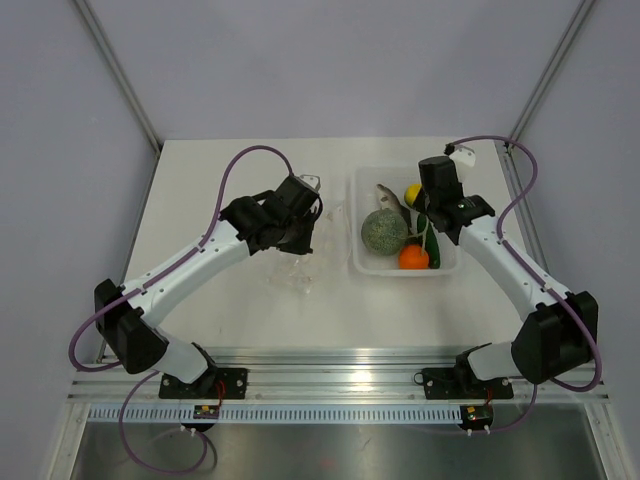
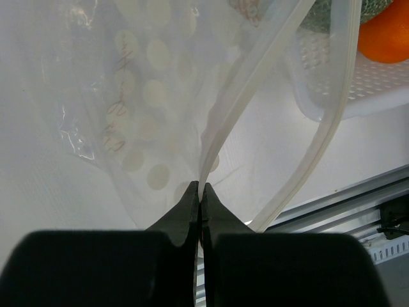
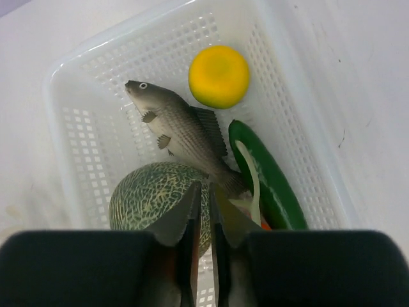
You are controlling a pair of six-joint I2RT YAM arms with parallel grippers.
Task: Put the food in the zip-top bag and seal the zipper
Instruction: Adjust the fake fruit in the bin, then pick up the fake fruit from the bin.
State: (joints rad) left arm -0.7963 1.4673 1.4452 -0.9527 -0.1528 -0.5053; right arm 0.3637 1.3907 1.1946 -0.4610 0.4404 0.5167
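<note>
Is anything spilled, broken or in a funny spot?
Nothing is spilled or broken. The fish, lemon, melon, cucumber and orange all lie inside the white basket. The only slightly odd thing is the bag: it is crumpled, with the left end effector pinching one side of its open zipper.

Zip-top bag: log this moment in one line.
left gripper: shut on zip-top bag edge | right gripper: shut, empty, over basket | food: five in basket | zipper: open

Lab test cell, plain grey walls (image 1: 330, 60), aluminium mounting rail (image 1: 340, 385)
</note>
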